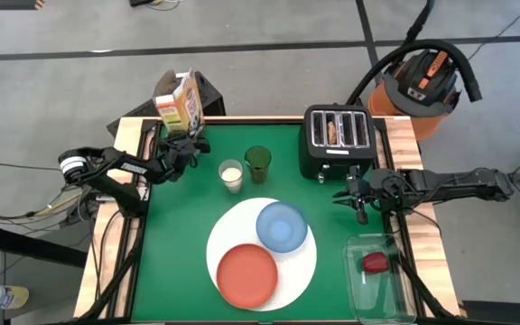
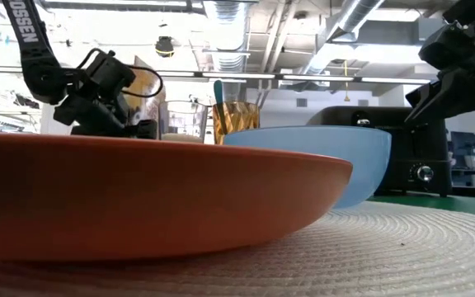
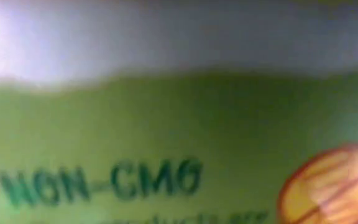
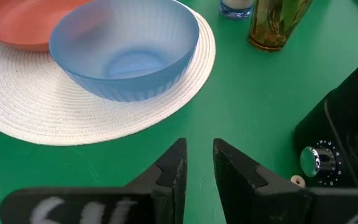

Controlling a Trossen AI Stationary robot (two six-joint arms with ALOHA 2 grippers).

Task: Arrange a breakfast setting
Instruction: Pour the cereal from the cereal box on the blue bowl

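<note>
A large round white placemat, woven in look, lies on the green table near its front edge. An orange-red plate and a light-blue bowl rest on it side by side. A blue handle sticks up out of a tinted glass. My left gripper stands open at the far left, close in front of an upright yellow-green carton, whose printed face fills the left wrist view. Whether it touches the carton I cannot tell. My right gripper hovers by the toaster with only a narrow gap between its fingers and nothing in it.
A black toaster stands at the far right, and a glass of milk beside the tinted glass. A clear plastic container with a red thing inside sits at the near right corner. Bare green table shows at the near left.
</note>
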